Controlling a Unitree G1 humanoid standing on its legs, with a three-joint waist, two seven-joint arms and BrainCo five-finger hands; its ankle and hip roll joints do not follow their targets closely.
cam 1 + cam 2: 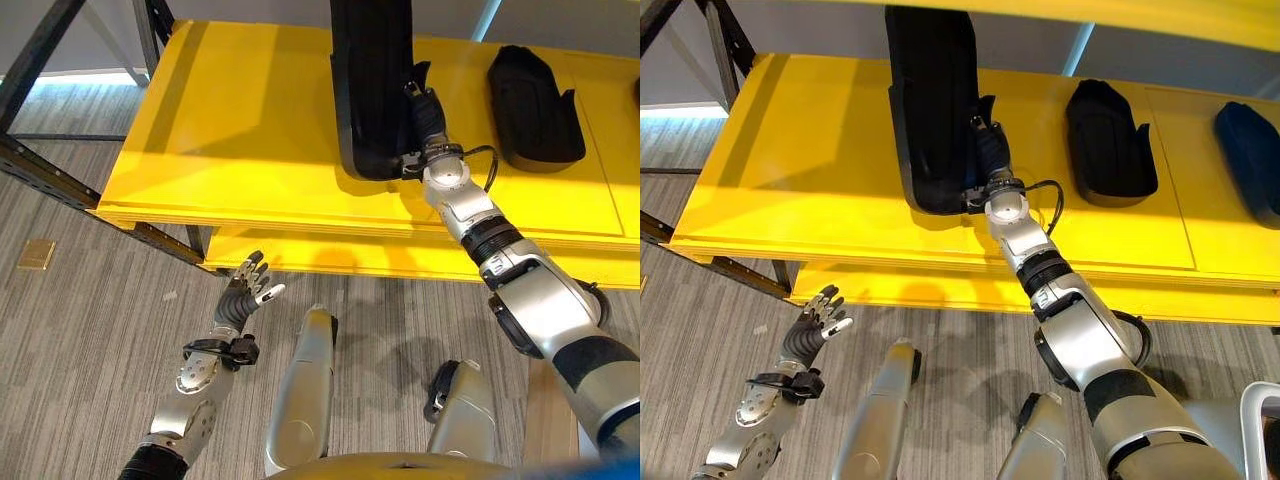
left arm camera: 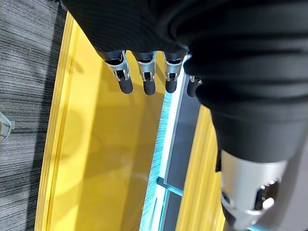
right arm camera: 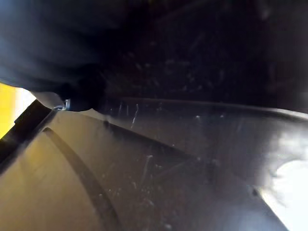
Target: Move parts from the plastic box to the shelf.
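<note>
We find the right hand (image 1: 985, 150) against the 3 o'clock flank of the long black part (image 1: 930, 110) held tilted above the yellow shelf (image 1: 790, 190), apparently settling it there, its fingers hidden, while the left hand (image 1: 812, 325) hangs low with relaxed, empty fingers.

Arms: I see silver-grey shells with black ribbed bands.
Left hand (image 1: 245, 290): I see silver fingers, dark tips, dark ribbed cover.
Right hand (image 1: 987, 150): I see a dark ribbed wrist cover.
</note>
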